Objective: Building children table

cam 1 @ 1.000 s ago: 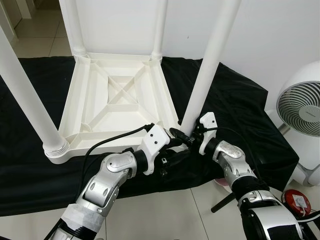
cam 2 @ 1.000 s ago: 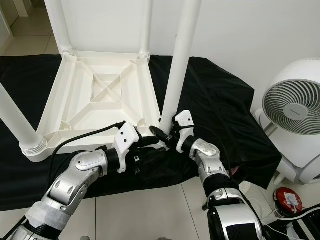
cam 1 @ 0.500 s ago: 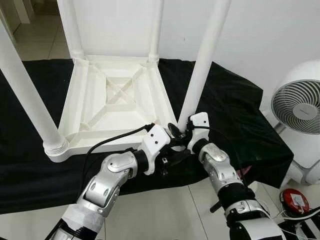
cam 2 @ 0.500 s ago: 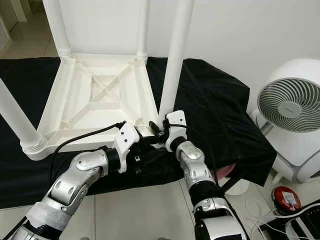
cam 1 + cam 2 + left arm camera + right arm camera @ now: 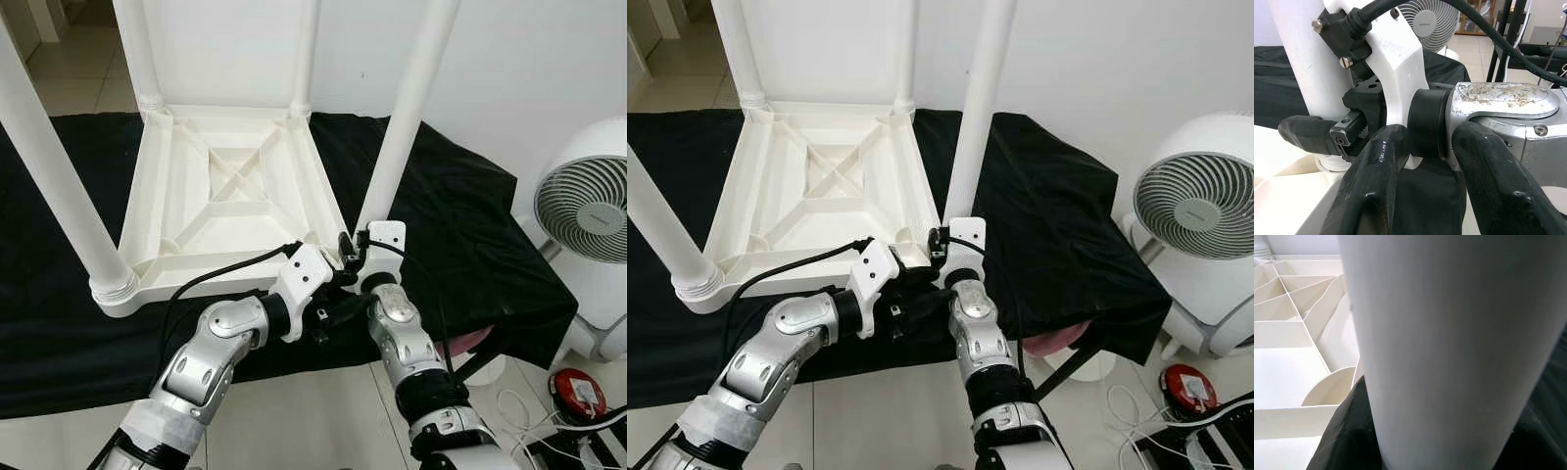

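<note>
Upturned tabletop point(image 5: 225, 201) lies on the cloth-draped bench point(image 5: 460, 235). Right claw point(image 5: 345, 257) clamps the near leg point(image 5: 397, 137) at its socket, probably seating it; left claw point(image 5: 1422, 161) gapes empty, just beside.

I find no text I can read. The white fan point(image 5: 586, 210) beside me has a small grey label at its hub, too blurred and tiny to make out.
</note>
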Available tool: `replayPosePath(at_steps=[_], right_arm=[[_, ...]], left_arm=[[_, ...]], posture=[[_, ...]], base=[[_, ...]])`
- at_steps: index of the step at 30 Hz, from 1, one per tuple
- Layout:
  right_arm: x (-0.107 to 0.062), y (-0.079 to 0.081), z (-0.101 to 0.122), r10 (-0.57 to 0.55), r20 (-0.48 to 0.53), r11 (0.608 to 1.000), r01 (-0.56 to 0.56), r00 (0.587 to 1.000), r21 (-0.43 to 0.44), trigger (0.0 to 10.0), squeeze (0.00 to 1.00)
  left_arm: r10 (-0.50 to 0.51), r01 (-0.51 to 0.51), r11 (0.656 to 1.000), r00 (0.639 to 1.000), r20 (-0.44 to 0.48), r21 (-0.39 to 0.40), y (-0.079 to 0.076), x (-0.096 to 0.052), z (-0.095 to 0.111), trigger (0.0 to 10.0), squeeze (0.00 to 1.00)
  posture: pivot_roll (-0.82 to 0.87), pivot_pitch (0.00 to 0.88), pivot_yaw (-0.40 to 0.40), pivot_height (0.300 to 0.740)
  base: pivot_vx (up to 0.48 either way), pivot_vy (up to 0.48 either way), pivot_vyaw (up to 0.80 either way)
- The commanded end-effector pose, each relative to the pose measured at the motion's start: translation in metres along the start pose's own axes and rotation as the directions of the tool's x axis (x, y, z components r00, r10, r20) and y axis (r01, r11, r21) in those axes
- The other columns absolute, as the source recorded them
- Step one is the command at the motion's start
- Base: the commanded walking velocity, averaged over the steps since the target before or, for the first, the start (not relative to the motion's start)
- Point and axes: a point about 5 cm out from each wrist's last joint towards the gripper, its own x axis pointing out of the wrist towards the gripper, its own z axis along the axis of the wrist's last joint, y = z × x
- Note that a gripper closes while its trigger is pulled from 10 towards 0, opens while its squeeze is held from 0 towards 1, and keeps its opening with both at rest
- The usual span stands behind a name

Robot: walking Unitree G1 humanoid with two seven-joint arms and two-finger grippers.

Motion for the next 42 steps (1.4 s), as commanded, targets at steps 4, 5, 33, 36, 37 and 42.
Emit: replayPosePath(at_steps=[4,5,33,36,37,42], right_arm=[[-0.002,-0.007,0.006,0.040,0.034,0.999,-0.041,0.999,0.034,10.0,1.00],[-0.003,-0.013,0.009,0.079,0.051,0.996,-0.081,0.996,0.036,10.0,1.00],[0.007,-0.049,0.006,0.660,-0.176,0.706,-0.683,0.730,-0.188,5.0,0.00],[0.009,-0.049,0.004,0.660,-0.198,0.703,-0.689,0.725,-0.176,0.0,0.00],[0.009,-0.049,0.004,0.660,-0.198,0.703,-0.689,0.725,-0.176,0.0,0.00],[0.007,-0.052,-0.003,0.667,-0.229,0.695,-0.703,0.709,-0.151,0.0,0.00]], left_arm=[[-0.004,0.004,1.000,1.000,0.006,-0.001,-0.002,0.002,0.003,10.0,0.00],[-0.001,0.001,1.000,1.000,0.008,0.000,-0.001,0.001,0.003,10.0,0.00],[-0.010,0.010,1.000,1.000,0.006,0.007,0.002,0.002,0.004,10.0,0.00],[-0.014,0.014,1.000,1.000,0.007,0.010,0.001,0.002,0.005,10.0,0.00],[-0.014,0.014,1.000,1.000,0.007,0.010,0.001,0.002,0.005,10.0,0.00],[-0.018,0.018,1.000,1.000,0.006,0.011,0.001,0.002,0.005,10.0,0.00]], posture=[[-0.05,0.000,-0.090,0.740],[-0.05,0.000,-0.091,0.740],[-0.05,0.000,-0.069,0.740],[-0.05,0.000,-0.065,0.740],[-0.05,0.000,-0.065,0.740],[-0.05,0.000,-0.065,0.740]], base=[[0.000,0.000,0.00],[0.000,0.000,0.00],[0.000,0.000,0.00],[0.000,0.000,0.00],[0.000,0.000,0.00],[0.000,0.000,0.00]])
